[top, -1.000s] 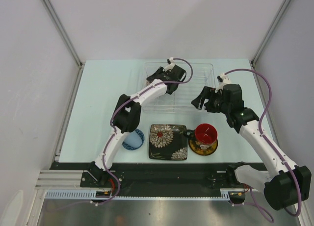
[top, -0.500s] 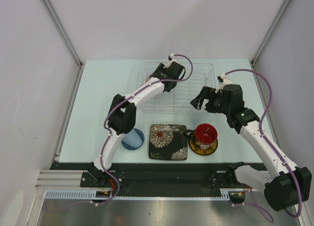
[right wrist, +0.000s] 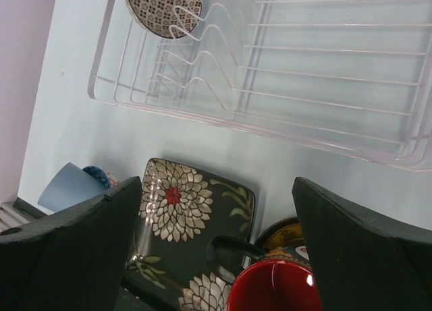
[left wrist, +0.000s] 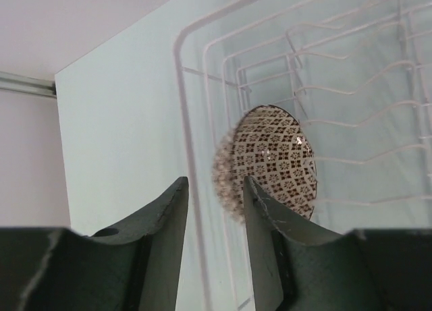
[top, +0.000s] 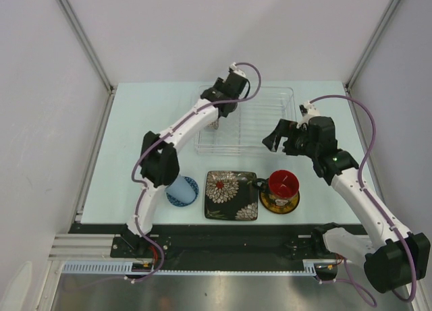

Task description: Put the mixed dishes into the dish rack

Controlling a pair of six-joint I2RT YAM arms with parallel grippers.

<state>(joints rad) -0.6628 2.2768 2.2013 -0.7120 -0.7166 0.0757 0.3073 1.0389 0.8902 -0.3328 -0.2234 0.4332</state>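
Note:
The beige lattice-patterned bowl (left wrist: 270,159) stands on edge between the dividers at the left end of the clear dish rack (top: 270,112). It also shows in the top view (top: 214,125). My left gripper (left wrist: 214,184) is open and empty just above the bowl, over the rack's left rim; in the top view it is here (top: 219,110). My right gripper (right wrist: 217,183) is wide open and empty, hovering over the rack's front right edge (top: 278,139). Below it lie the black square floral plate (right wrist: 196,237), the dark mug with red inside (right wrist: 277,287) on the yellow saucer (right wrist: 283,231), and the pale blue cup (right wrist: 67,187) on the small blue saucer (right wrist: 98,175).
The plate (top: 231,195), mug (top: 283,183) and cup (top: 179,187) line up along the table's near edge. The rack's wire dividers (right wrist: 202,48) fill its left half; its right half is flat ribs. Grey walls close in both sides.
My left gripper has opened and risen over the rack's left end, and the bowl now shows standing there. The right arm has barely moved.

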